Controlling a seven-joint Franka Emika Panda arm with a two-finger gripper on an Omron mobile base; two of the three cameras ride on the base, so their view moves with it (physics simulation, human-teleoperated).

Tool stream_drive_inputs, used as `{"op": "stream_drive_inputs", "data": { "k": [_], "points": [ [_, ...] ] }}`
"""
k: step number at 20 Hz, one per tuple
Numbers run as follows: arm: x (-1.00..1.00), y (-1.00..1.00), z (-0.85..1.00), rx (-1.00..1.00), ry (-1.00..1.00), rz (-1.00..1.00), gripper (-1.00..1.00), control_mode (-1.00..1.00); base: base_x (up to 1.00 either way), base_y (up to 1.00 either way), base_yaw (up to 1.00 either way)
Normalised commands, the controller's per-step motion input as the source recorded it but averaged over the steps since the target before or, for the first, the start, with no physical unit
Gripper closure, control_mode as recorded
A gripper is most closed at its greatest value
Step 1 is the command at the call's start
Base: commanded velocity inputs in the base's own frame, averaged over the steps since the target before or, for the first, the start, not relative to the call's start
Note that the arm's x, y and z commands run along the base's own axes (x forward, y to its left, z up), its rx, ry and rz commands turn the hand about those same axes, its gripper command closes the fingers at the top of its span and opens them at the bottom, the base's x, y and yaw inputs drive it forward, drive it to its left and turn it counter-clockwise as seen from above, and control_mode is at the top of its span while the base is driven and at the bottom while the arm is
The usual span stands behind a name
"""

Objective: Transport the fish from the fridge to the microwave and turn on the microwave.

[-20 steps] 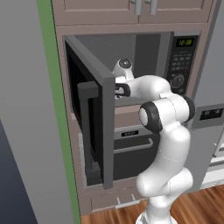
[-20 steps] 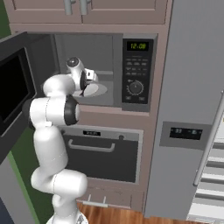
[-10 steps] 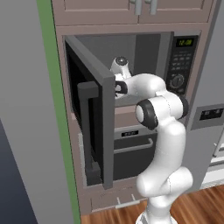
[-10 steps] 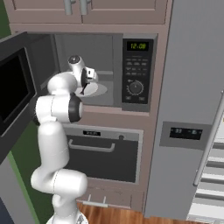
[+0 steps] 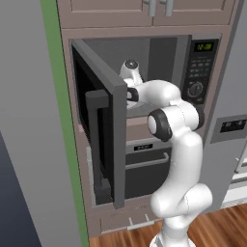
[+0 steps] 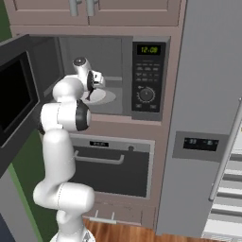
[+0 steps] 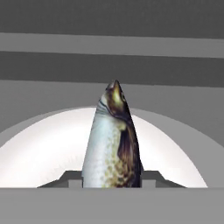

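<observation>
**Robot body: white articulated arm on a rounded base**

Arm (image 5: 181, 144): glossy white, smooth tubular links with bulbous, rounded housings at each bend. Joints: dark grey to black discs and bands set between the links, one large round cap (image 6: 81, 116) facing outward. Wrist (image 5: 131, 72): short white cylinder topped by a dark circular cap with a pale ring. Base (image 6: 64, 198): swollen white pedestal.
</observation>
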Motion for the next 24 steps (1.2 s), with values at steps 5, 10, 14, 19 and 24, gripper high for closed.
{"op": "stream_drive_inputs", "data": {
  "k": [5,10,14,19,24],
  "points": [
    [0.00,0.18,-0.08,0.00,0.00,0.00,-1.00,-1.00,0.00,0.00,0.00],
    [0.00,0.07,0.00,0.00,0.00,0.00,-1.00,-1.00,0.00,0.00,0.00],
    [0.00,0.00,0.00,0.00,-0.01,0.00,-1.00,-1.00,0.00,0.00,0.00],
    [-0.19,-0.03,0.00,0.00,-0.02,0.00,-1.00,-1.00,0.00,0.00,0.00],
    [-0.56,-0.16,0.00,0.00,-0.07,0.00,-1.00,-1.00,0.00,0.00,0.00]
  ]
}}
